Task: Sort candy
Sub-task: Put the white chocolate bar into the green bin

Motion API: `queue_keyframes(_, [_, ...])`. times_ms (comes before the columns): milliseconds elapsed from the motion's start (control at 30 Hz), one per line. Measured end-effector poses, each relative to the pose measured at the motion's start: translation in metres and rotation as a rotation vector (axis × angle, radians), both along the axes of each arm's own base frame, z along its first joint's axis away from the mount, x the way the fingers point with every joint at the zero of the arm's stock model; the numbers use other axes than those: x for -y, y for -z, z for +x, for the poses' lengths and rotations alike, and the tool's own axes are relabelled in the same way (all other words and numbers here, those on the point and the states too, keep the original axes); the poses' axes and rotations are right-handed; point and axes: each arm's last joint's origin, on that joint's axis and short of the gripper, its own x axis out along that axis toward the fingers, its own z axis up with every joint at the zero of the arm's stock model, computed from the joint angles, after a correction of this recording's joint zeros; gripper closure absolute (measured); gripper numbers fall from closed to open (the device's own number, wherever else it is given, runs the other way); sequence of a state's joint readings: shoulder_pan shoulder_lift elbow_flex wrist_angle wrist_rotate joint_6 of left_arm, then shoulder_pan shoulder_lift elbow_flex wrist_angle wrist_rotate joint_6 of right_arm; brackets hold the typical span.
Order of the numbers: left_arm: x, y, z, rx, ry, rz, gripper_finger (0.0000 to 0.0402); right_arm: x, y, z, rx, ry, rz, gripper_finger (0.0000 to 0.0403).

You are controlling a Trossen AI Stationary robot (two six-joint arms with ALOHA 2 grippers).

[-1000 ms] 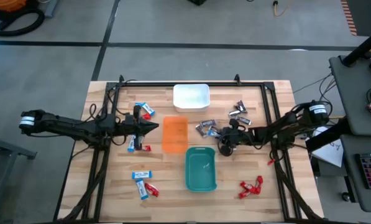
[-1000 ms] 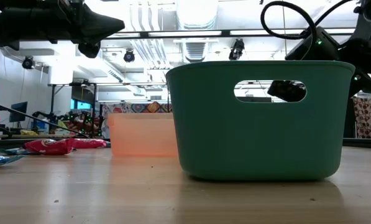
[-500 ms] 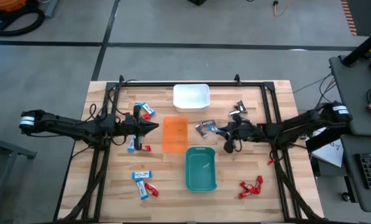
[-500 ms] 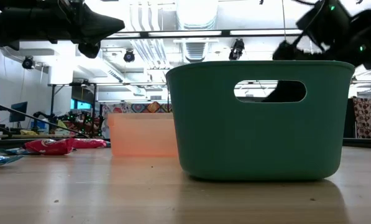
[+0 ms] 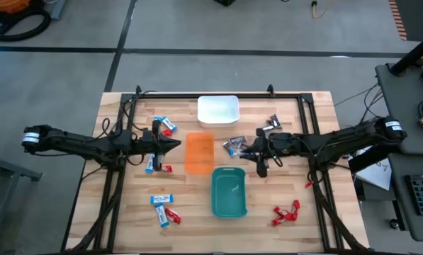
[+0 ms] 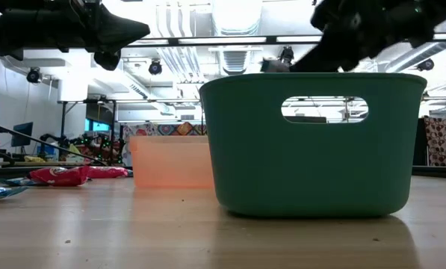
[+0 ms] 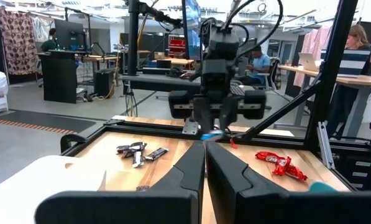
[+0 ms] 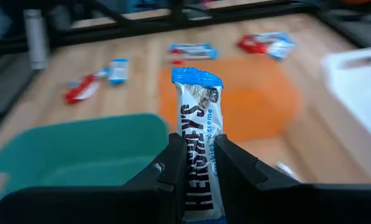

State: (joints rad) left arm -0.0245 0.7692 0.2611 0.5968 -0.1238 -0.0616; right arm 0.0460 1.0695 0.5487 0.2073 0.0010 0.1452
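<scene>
My right gripper is shut on a blue-and-white wrapped candy and hangs in the air right of the orange tray and beyond the teal tray's far right corner. A white tray stands at the far side. My left gripper is shut on nothing, level, left of the orange tray. More candy lies flat on the table: blue-and-white and red at the left, dark ones near the right gripper, red ones at the near right. My right gripper pinches the candy's two long sides between its two fingers. The candy lies along the fingers and sticks out beyond their tips, its blue end forward. The fingers come from the table's right, slanting slightly down. The candy is lifted clear of the table.
A black frame runs round the wooden table top. Further candies lie near the left front and by the right far side. People sit at desks in the room beyond.
My right gripper has risen from the table beside the teal tray, carrying the candy, and has tipped from pointing steeply down to nearly level. It has also gone a little toward the table's left and far side.
</scene>
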Motion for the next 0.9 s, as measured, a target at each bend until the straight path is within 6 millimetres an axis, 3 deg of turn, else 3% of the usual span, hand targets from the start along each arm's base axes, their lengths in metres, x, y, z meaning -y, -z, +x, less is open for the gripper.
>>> queue_keyframes(200, [0.000, 0.001, 0.000, -0.006, 0.000, 0.000, 0.0402, -0.013, -0.010, 0.023, -0.028, -0.102, 0.055, 0.0340])
queue_keyframes(400, [0.000, 0.001, 0.000, -0.007, 0.001, 0.000, 0.0402, -0.034, -0.005, 0.046, -0.105, -0.147, 0.083, 0.0340])
queue_keyframes(600, [0.000, 0.002, 0.000, -0.018, 0.001, 0.000, 0.0402, -0.054, 0.020, 0.061, -0.217, -0.160, 0.144, 0.0340])
queue_keyframes(900, [0.000, 0.002, 0.000, -0.023, 0.001, 0.001, 0.0402, -0.073, 0.057, 0.067, -0.339, -0.102, 0.166, 0.0340])
